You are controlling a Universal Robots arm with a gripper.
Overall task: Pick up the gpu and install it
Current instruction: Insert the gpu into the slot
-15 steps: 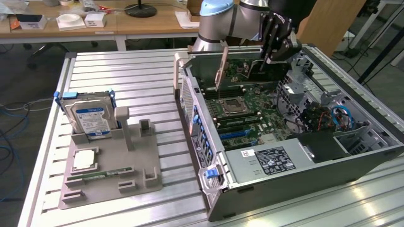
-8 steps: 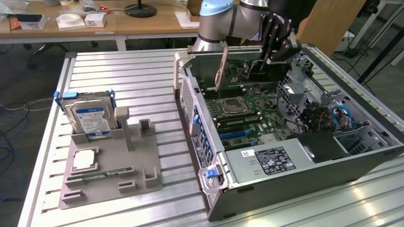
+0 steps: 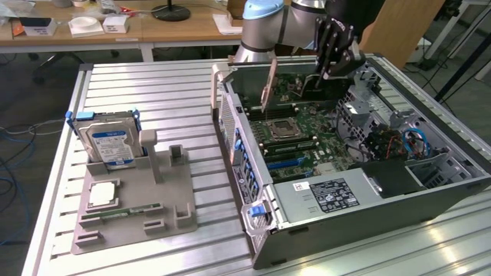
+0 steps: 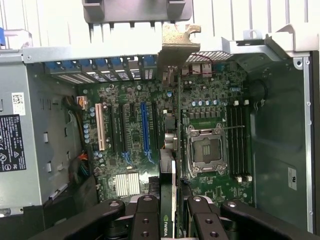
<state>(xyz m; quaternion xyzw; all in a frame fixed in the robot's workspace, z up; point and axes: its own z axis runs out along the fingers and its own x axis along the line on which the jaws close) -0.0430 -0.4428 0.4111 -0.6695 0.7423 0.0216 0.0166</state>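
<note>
The gpu [image 4: 170, 165] is a thin dark card seen edge-on, with its metal bracket [image 4: 178, 42] pointing toward the rear wall of the open computer case [image 3: 360, 198]. My gripper [image 4: 172, 216] is shut on the card's upper edge, one black finger [image 4: 145, 220] on each side of it. In the exterior view the gripper [image 3: 327, 72] hangs over the far end of the case, and the gpu's bracket shows as a brownish strip above the motherboard [image 3: 303, 129]. The card hangs over the board between the blue slot [image 4: 145, 131] and the processor socket [image 4: 205, 150].
A grey holder tray [image 3: 134, 221] at the exterior view's left carries a silver hard drive [image 3: 111, 141], a processor chip [image 3: 103, 194] and a green memory stick [image 3: 126, 211]. The case's rear wall [image 3: 230, 123], drive cage [image 3: 418, 146] and power supply [image 3: 330, 192] hem in the board.
</note>
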